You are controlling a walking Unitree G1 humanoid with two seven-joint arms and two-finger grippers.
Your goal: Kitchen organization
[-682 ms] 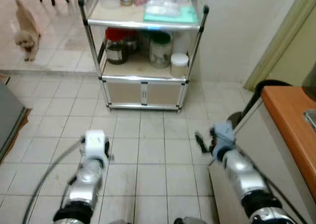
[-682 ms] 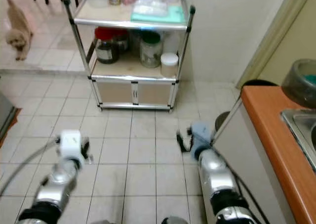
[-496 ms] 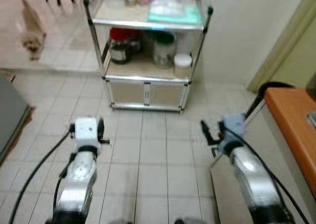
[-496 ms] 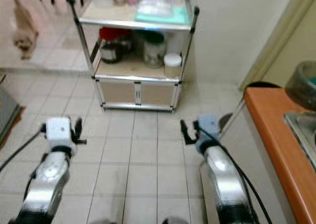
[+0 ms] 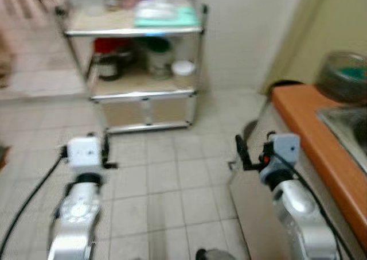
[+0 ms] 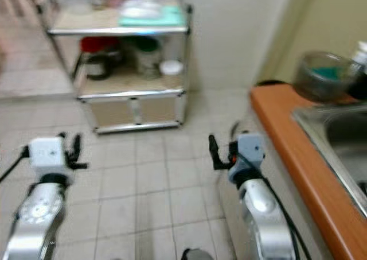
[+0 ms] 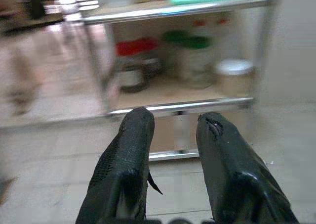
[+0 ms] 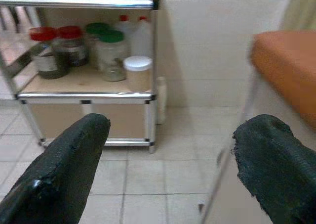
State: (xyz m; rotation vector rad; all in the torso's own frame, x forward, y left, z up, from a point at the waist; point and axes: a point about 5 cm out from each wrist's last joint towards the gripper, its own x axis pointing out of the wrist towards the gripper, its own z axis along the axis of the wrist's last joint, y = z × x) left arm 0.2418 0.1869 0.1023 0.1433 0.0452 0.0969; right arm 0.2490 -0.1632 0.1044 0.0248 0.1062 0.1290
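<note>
Here, in the left eye view, the left gripper (image 5: 107, 156) is raised over the tiled floor (image 5: 166, 174), with the metal shelf cart (image 5: 135, 59) ahead of it and slightly toward the robot's right. The right gripper (image 5: 241, 152) is held at a similar height, beside the front of the orange countertop (image 5: 312, 139), which lies to its right. The cart is well apart from both grippers.

In the right eye view, a glass bowl (image 6: 321, 76) stands on the countertop beyond the right gripper, next to the steel sink (image 6: 338, 136).

In the left wrist view, the left gripper's fingers (image 7: 126, 169) stand a little apart with a narrow gap, grasping nothing. The cart's middle shelf lies ahead, carrying a red-lidded jar (image 7: 133, 63) and a white-lidded jar (image 7: 236, 76).

In the right wrist view, the right gripper's fingers (image 8: 64, 169) are spread wide and empty. Jars on the cart, including a green-lidded jar (image 8: 112, 56), lie ahead between the fingers, nearer the one farther from the countertop.
</note>
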